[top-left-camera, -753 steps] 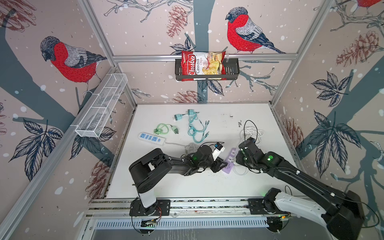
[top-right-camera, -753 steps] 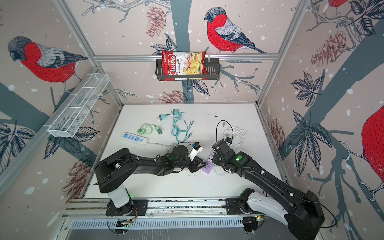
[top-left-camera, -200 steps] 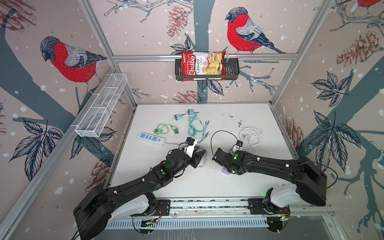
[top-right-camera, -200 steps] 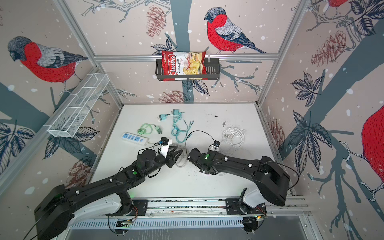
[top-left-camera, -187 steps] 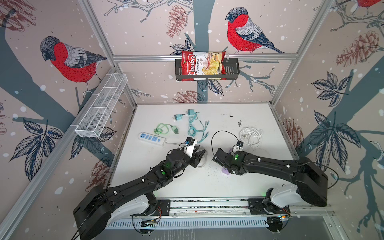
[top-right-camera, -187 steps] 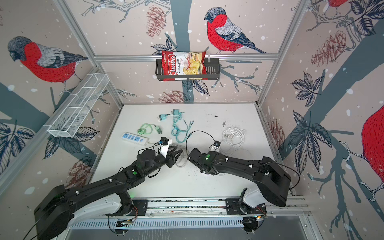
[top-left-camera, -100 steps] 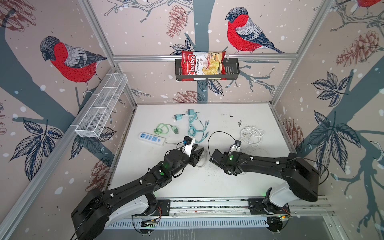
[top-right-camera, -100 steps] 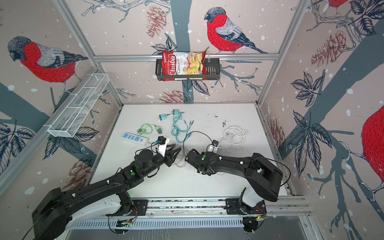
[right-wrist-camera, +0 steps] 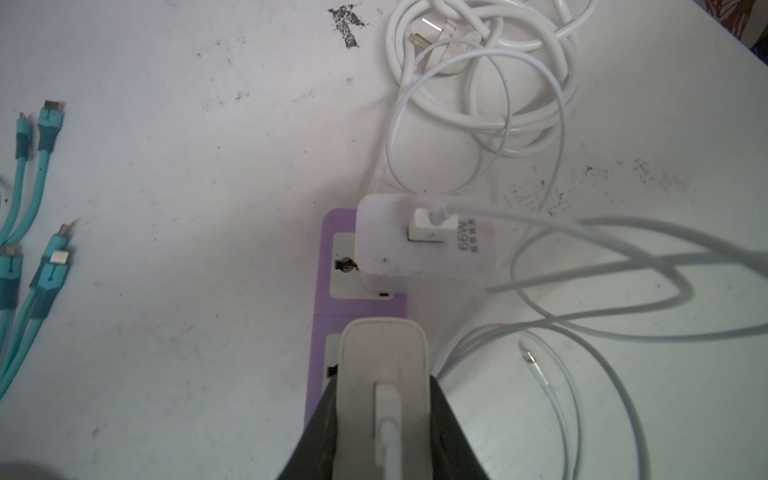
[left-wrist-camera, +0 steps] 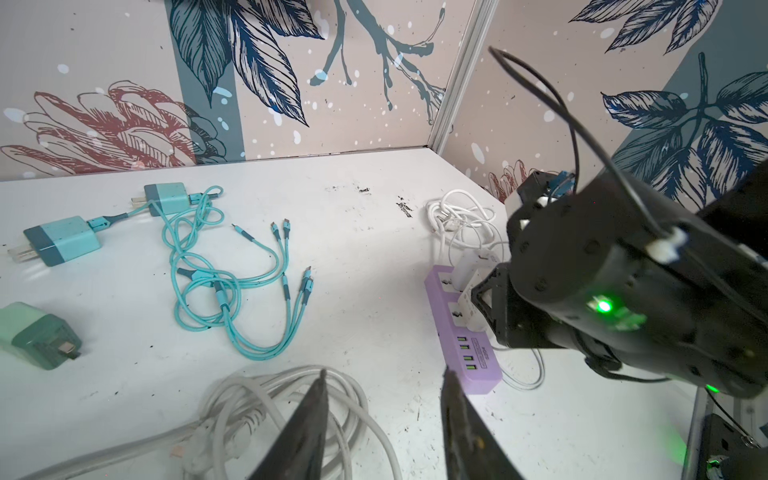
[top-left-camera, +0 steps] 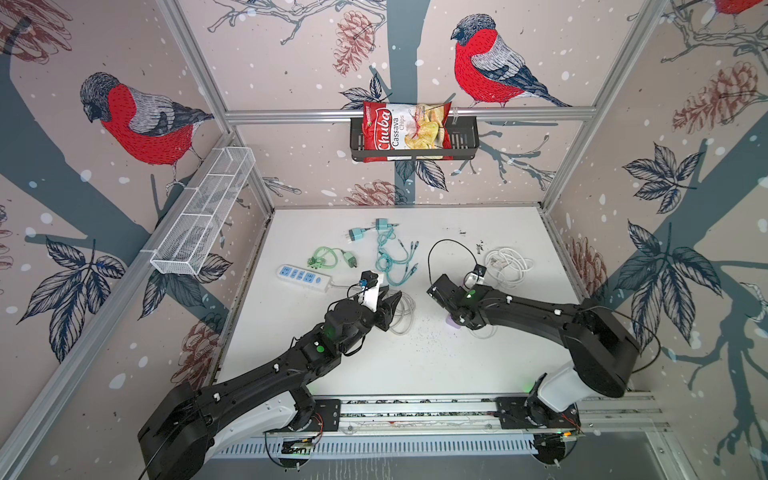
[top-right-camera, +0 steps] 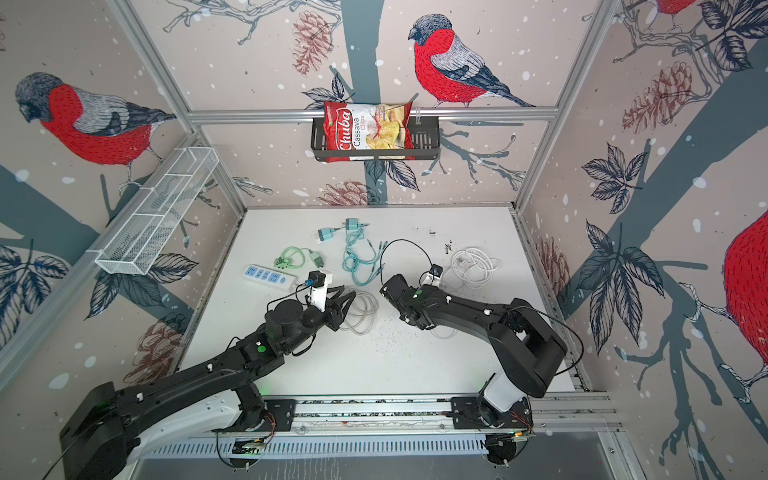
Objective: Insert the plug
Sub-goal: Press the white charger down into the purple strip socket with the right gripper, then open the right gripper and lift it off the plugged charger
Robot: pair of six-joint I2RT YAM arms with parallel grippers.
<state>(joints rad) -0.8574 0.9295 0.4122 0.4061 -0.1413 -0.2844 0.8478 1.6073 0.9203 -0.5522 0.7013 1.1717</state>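
A white charger plug (right-wrist-camera: 384, 374) with its cable is pinched in my right gripper (right-wrist-camera: 382, 388), which is shut on it. It stands right above a socket of the purple power strip (right-wrist-camera: 328, 266); whether its pins are in is hidden. A second white charger (right-wrist-camera: 428, 241) sits in the strip's other socket. In both top views the right gripper (top-left-camera: 455, 318) (top-right-camera: 409, 318) points down at the strip (top-left-camera: 452, 323). My left gripper (left-wrist-camera: 384, 374) (top-left-camera: 390, 307) is open and holds nothing. It hovers over a grey-white cord coil (left-wrist-camera: 257, 399), left of the strip (left-wrist-camera: 465, 345).
A blue-and-white power strip (top-left-camera: 303, 277), a green charger with its cable (top-left-camera: 328, 261), teal chargers (top-left-camera: 357, 233) and teal cables (top-left-camera: 395, 257) lie at the back left. A white cable coil (top-left-camera: 507, 266) lies behind the right arm. A chip bag (top-left-camera: 405, 131) sits in a wall basket.
The left gripper has drawn back from the purple strip to the left and stays open. In the last second the right gripper has shifted slightly with the plug over the strip.
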